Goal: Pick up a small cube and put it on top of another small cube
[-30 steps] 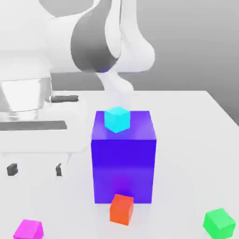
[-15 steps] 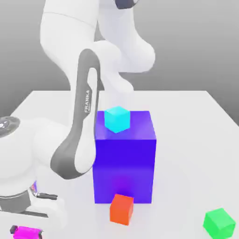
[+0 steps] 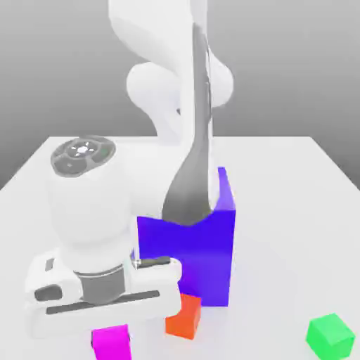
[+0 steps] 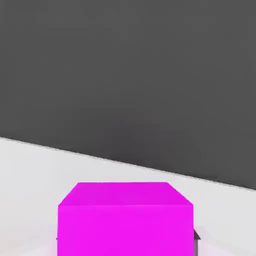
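The small cube (image 3: 111,344) is bright magenta and sits at the bottom edge of the exterior view, left of centre, directly under my white hand. My gripper (image 3: 111,332) is shut on it from above. In the hand view the small cube (image 4: 125,220) is very close, with a dark fingertip (image 4: 196,236) against one side. An orange-red small cube (image 3: 184,316) rests on the table just to the exterior view's right of the held cube. A green small cube (image 3: 330,336) lies at the far lower right.
A big blue-violet block (image 3: 204,260) stands behind the orange-red cube; my arm crosses in front of its top and left side. The white table (image 3: 295,211) stretches open to the exterior view's right, between the block and the green cube.
The hand has come down over the magenta cube and the fingers have shut on it. The cube now sits further to the exterior view's right. The arm now covers the cyan cube on the block.
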You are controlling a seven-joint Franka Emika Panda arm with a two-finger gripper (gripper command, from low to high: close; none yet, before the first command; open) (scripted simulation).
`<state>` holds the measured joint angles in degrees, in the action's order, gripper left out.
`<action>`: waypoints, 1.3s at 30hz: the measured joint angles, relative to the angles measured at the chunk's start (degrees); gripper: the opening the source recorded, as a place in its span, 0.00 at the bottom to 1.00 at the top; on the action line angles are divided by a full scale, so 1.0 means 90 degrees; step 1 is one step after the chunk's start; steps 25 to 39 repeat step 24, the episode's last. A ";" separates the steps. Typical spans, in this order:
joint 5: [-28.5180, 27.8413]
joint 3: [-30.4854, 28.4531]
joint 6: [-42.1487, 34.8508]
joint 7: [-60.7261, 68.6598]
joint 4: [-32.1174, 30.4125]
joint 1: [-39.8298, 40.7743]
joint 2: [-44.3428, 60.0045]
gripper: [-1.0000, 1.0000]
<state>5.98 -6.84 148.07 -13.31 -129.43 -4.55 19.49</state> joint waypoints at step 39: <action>-0.1120 0.1575 -0.0028 0.1399 -0.0147 -0.1762 -0.0248 1.00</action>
